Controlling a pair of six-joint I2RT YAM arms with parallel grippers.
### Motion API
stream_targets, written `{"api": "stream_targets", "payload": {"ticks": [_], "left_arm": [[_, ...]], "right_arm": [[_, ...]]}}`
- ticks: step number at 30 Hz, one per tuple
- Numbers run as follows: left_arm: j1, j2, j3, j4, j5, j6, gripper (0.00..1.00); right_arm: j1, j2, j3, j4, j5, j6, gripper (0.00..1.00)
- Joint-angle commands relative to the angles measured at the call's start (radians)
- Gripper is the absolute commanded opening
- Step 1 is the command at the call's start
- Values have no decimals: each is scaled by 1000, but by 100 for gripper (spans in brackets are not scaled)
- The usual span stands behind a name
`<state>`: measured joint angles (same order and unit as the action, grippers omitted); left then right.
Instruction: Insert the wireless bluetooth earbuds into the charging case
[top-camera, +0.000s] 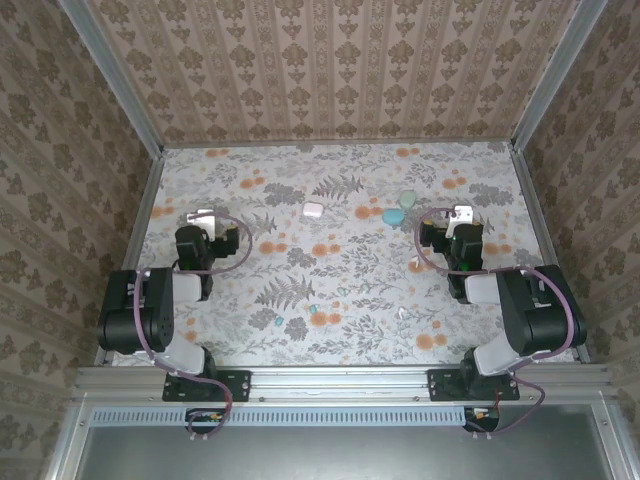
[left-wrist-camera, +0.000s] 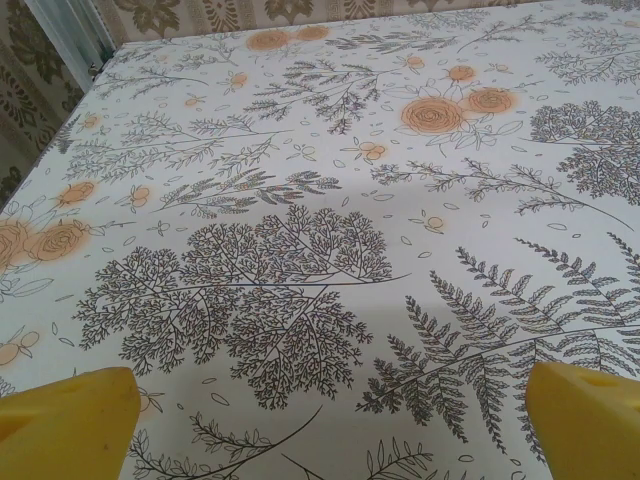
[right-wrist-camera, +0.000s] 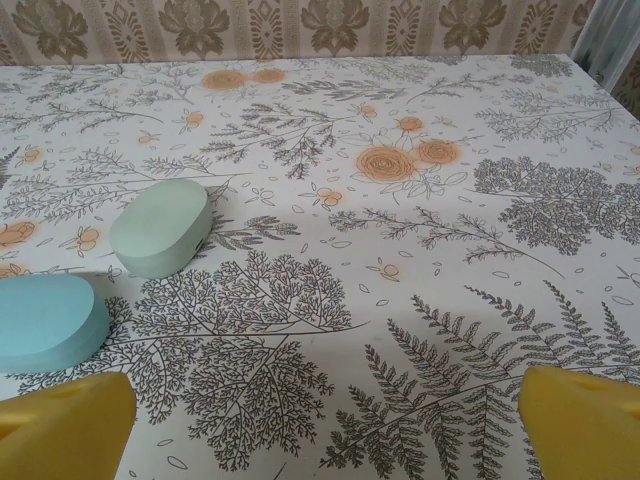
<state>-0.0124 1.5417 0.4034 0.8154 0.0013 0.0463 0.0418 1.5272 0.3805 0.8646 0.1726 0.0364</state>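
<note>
Both arms sit tucked back on their own sides, so I'd guess no grab is underway yet. The left claw (left-wrist-camera: 325, 425) is spread wide with nothing in it, and there's just bare floral-print surface (left-wrist-camera: 300, 200) ahead of it.

The right claw (right-wrist-camera: 320, 430) is spread just as wide and is empty too. It looks out past a pale green pebble-shaped plastic case (right-wrist-camera: 163, 227) and a light blue pebble-shaped plastic case (right-wrist-camera: 45, 320), which lie just beside each other off to its left. Both look shut, so no telling what's inside. A small white rounded plastic case (top-camera: 313, 210) sits apart from them mid-surface, too small to say if it's open.

The tiny teal and white wireless bluetooth earbuds (top-camera: 282, 322) lie loose on the near middle of the surface, between the arms and well apart from the cases. My guess is a lid needs opening first.
</note>
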Motion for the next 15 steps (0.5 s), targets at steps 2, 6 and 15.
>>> {"api": "stream_targets", "payload": {"ticks": [2, 6, 15], "left_arm": [[0, -9, 8, 19, 11, 10, 100], [1, -8, 7, 19, 11, 10, 100], [6, -9, 8, 19, 23, 7, 100]], "right_arm": [[-5, 2, 20, 4, -15, 7, 100], [-5, 3, 20, 4, -15, 6, 100], [-6, 4, 23, -2, -19, 8, 100]]}}
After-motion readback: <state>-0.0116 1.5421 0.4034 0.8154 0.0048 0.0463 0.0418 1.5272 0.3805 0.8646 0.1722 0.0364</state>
